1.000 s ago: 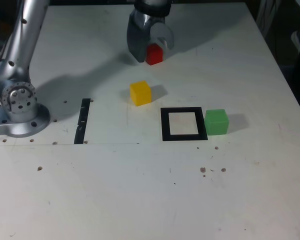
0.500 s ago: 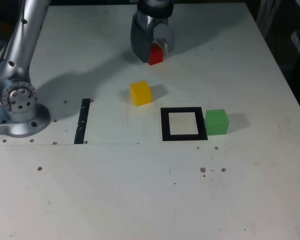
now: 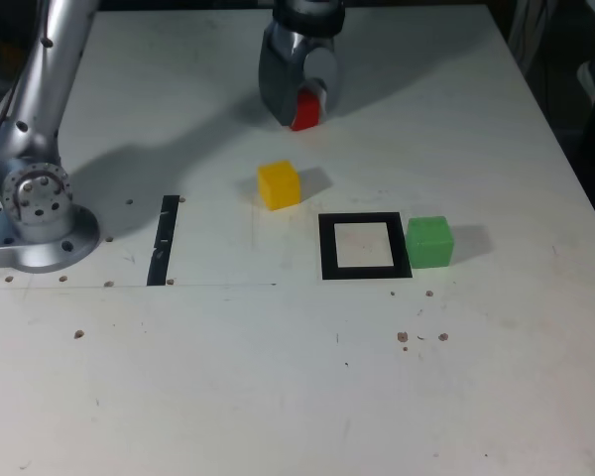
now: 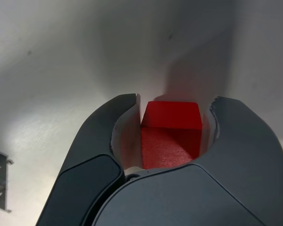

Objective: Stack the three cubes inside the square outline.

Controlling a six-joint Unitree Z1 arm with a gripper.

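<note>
the gripper is down at the far side of the table with the red cube between its jaws; in the exterior view only the lower corner of the cube shows below the grey gripper body. the wrist view shows the red cube sitting between the two dark fingers, one finger right against one face and the other close to the opposite face, though a thin pale gap seems to remain there, so i cannot tell whether the grip is fully clenched or only closing around it. the yellow cube sits on the table nearer the camera than the gripper, apart from it and from the frame. the square outline lies flat with its white centre bare, nothing inside it. the green cube stands just beside the outline's edge on the exterior view's right, outside the border. a narrow black strip lies well to the exterior view's left of the outline, near the arm's round base. small dark specks dot the table surface.
</note>
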